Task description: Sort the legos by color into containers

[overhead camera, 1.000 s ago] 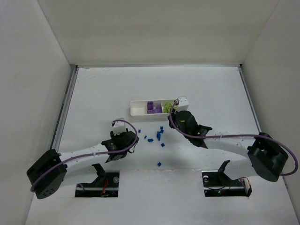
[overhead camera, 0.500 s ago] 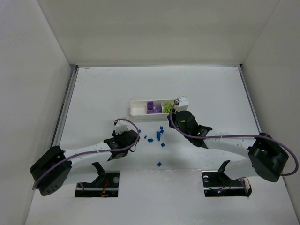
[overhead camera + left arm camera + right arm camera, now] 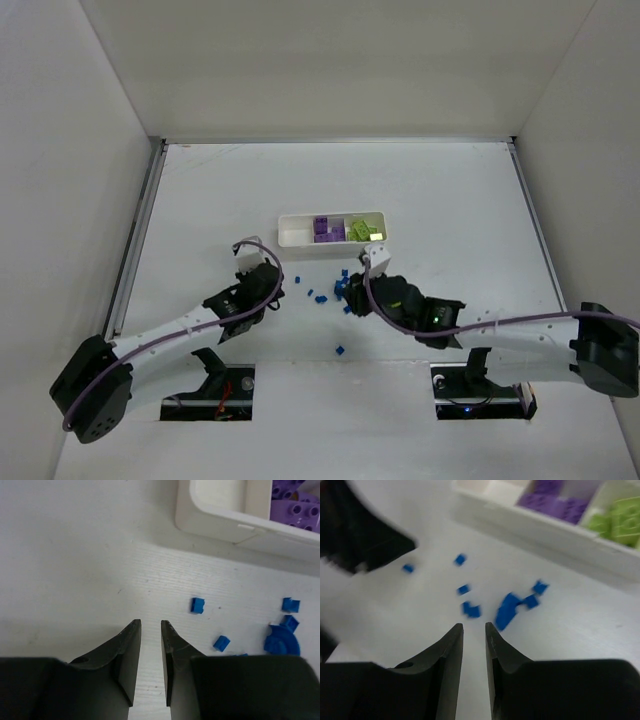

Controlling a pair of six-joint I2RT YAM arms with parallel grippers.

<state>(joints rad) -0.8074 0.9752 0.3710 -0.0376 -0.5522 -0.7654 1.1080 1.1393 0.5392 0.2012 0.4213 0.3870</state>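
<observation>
— How is the left gripper (image 3: 150, 626) seen to be set?

— Its fingers are held a narrow gap apart, and nothing is gripped between them. It is hung low over the white table (image 3: 75, 555).

— Where are the blue bricks (image 3: 197, 605) found against it?

— They are scattered on the table ahead and to the right of its tips, and none is touched. One single brick is seen just ahead and right. A small pile (image 3: 281, 640) is seen further right.

— And the tray (image 3: 290, 238)?

— It is set beyond the bricks, apart from both grippers. Purple blocks (image 3: 325, 229) are held in its middle compartment and green bricks (image 3: 365, 229) in its right one.

— How is the right gripper (image 3: 474, 627) set?

— A narrow gap is kept there too, with nothing between the fingers. The wrist picture is blurred. The pile is still made out just ahead of the tips, a little to the right, untouched. A few loose blue bricks are strewn ahead and left. In the top view one more blue brick is seen alone, nearer the arm bases and well apart from the rest.
</observation>
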